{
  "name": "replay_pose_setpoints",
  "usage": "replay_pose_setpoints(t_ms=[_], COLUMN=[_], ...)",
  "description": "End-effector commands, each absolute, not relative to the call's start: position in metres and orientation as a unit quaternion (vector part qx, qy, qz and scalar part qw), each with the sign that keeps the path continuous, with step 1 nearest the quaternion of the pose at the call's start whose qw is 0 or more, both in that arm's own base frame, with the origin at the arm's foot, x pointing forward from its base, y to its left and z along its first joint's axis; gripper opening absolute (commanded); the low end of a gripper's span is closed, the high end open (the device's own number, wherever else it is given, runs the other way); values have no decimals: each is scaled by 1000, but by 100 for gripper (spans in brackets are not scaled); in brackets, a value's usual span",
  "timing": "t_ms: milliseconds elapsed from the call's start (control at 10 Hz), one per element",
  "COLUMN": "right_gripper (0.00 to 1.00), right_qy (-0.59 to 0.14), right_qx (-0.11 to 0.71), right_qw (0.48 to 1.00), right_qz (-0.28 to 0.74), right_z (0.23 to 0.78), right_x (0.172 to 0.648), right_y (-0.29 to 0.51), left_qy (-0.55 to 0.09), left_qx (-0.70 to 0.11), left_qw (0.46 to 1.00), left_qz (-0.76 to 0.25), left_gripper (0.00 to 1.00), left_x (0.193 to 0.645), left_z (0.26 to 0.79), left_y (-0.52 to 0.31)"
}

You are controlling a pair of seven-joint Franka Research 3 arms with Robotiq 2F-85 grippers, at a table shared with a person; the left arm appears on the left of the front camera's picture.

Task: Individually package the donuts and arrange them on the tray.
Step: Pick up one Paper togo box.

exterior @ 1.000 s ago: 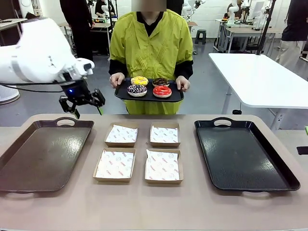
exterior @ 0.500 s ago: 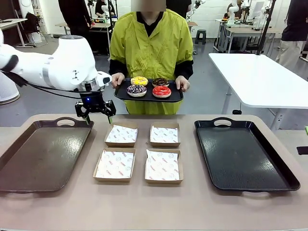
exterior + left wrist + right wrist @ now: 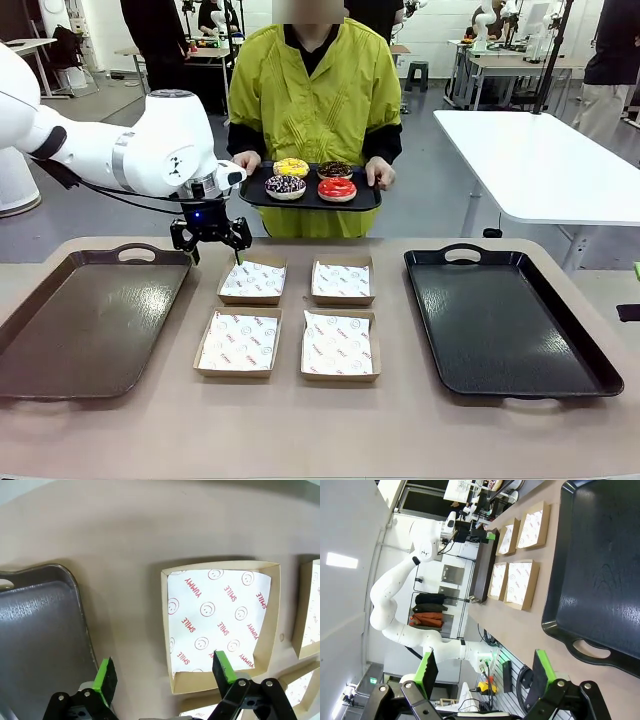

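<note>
Donuts [image 3: 311, 180], 4 in all, sit on a small black tray [image 3: 368, 200] held by the person [image 3: 312, 90] beyond the table's far edge. Left gripper [image 3: 211, 243] hovers spread and empty by the far-left paper-lined box [image 3: 252, 280]; right gripper [image 3: 482, 672] is likewise spread, empty. Approach 1 donut from above, straddle its ring, close gently to spare the icing.
</note>
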State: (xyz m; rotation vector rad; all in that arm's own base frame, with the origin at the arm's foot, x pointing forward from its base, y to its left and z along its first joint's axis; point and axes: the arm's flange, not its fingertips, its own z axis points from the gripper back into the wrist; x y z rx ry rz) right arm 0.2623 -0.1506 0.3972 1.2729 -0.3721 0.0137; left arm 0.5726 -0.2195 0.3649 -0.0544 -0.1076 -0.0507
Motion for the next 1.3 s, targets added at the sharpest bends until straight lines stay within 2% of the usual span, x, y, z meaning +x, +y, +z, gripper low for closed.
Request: replay_pose_setpoints(t_ms=[0, 600, 1200], right_gripper=[100, 100, 100], right_qy=[-177, -177, -177], right_qx=[594, 594, 594], right_qw=[785, 785, 785], right_qz=[10, 10, 10], right_z=[398, 398, 398], right_x=[263, 263, 263], right_y=[-150, -150, -150], left_qy=[-55, -53, -22], left_qx=[-28, -32, -22], left_qw=[998, 997, 998], left_qz=[-18, -51, -58], left_gripper=[100, 100, 100], left_x=[567, 579, 606], left_z=[369, 364, 340], left_y=[-217, -215, -232])
